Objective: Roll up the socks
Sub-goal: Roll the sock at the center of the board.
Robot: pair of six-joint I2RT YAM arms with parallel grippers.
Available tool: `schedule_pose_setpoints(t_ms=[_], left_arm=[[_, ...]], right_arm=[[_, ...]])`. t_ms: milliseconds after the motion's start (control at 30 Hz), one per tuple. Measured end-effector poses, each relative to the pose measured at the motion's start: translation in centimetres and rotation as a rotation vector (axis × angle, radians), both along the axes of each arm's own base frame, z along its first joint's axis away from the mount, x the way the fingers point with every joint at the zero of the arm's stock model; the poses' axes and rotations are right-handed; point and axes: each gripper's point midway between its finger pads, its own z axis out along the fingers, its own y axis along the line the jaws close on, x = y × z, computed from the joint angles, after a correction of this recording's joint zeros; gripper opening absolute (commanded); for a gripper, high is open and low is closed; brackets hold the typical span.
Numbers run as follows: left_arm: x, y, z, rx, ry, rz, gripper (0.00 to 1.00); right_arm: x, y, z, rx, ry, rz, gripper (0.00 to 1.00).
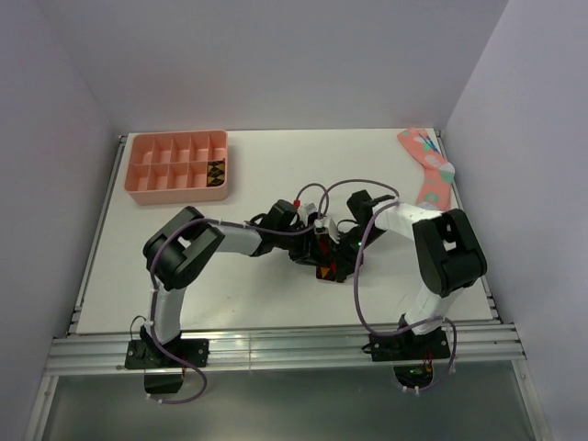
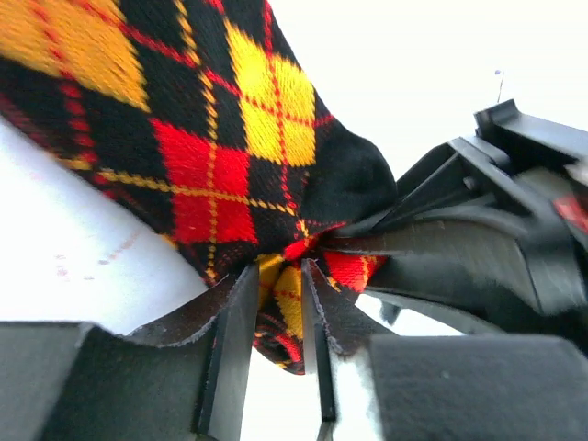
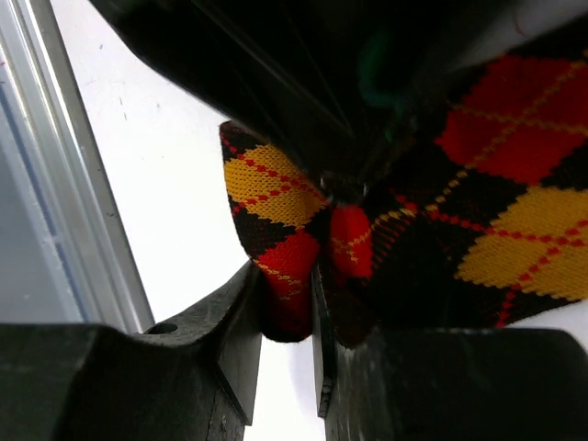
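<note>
From above, the socks (image 1: 327, 268) lie bunched on the surface (image 1: 276, 175) toward the near edge, and the rolling looks begun but unfinished; a pink tray (image 1: 176, 166) at the far-left corner and a pink sock (image 1: 430, 167) at the far-right corner lie well apart from them. The left tool (image 2: 280, 287) is nearly closed, pinching a fold. The right tool (image 3: 287, 303) likewise pinches fabric, and the two crowd each other.

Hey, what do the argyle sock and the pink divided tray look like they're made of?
Argyle sock: soft knitted fabric, matte; knit texture shows and it bunches where pinched. Pink tray: probably moulded plastic, smooth, low sheen; thin rigid dividers, one even colour.
</note>
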Motion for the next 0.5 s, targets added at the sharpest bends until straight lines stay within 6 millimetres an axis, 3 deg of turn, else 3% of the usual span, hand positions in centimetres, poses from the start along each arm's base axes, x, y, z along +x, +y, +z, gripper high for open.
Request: schedule_pose_setpoints(t_ms=[233, 500], left_arm=[[1.9, 0.8, 0.4, -0.048, -0.157, 0.127, 0.34], [2.6, 2.7, 1.1, -0.079, -0.347, 0.2, 0.34]], right_arm=[[0.7, -0.7, 0.0, -0.009, 0.105, -0.039, 0.25], [1.0, -1.0, 0.0, -0.081, 0.245, -0.052, 0.25]])
